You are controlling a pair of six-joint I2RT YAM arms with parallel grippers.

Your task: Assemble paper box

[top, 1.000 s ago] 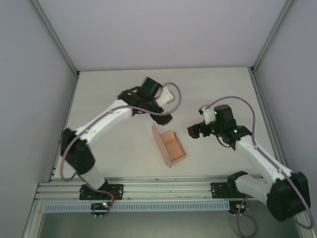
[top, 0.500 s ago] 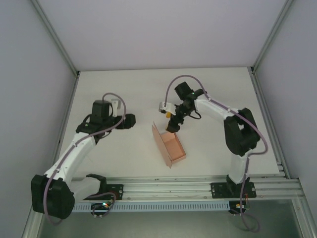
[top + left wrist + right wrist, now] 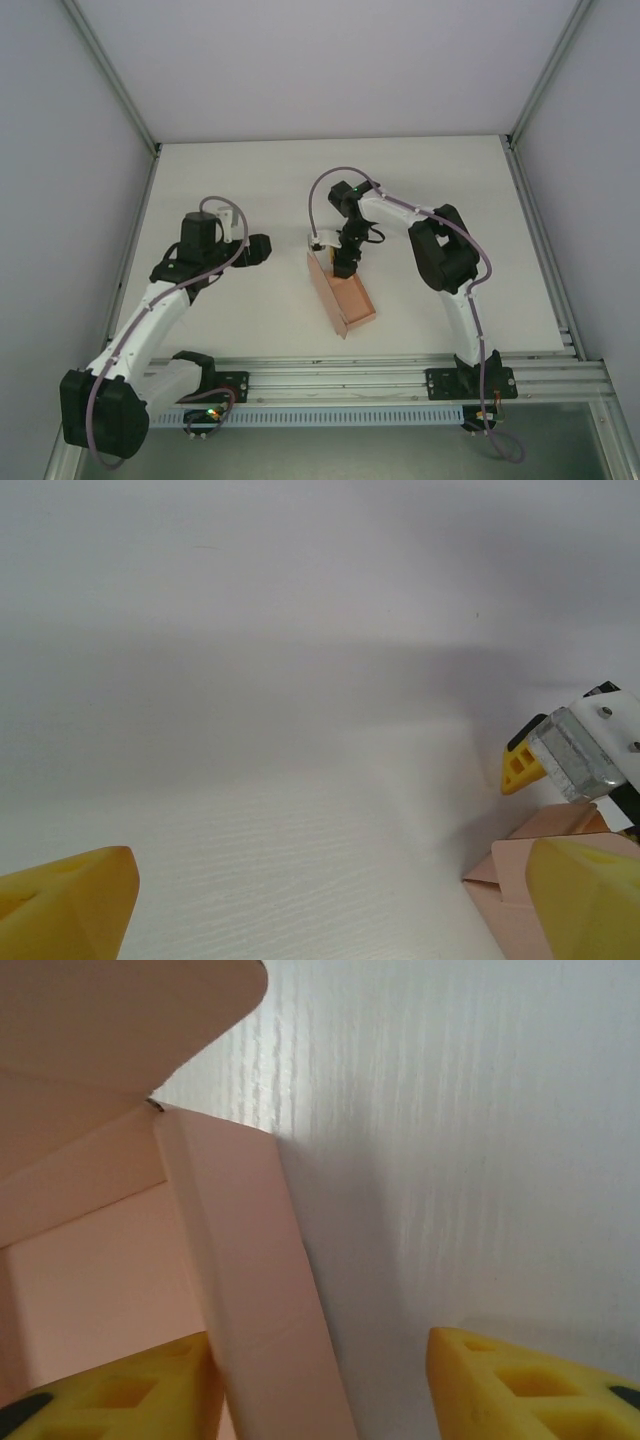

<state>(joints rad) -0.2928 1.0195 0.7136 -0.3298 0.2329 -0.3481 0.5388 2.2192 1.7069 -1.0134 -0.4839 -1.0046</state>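
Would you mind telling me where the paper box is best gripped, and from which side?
I would take the paper box by its far end wall, coming down from above. The wall is thin card with a free top edge and the box is open-topped, so one finger fits inside and one outside, as the right gripper straddles it.

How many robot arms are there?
2. The left white-and-black robot arm lies over the white table on the left, apart from the salmon-pink card box. The right white-and-black robot arm bends down to the box's far end. None looks hidden.
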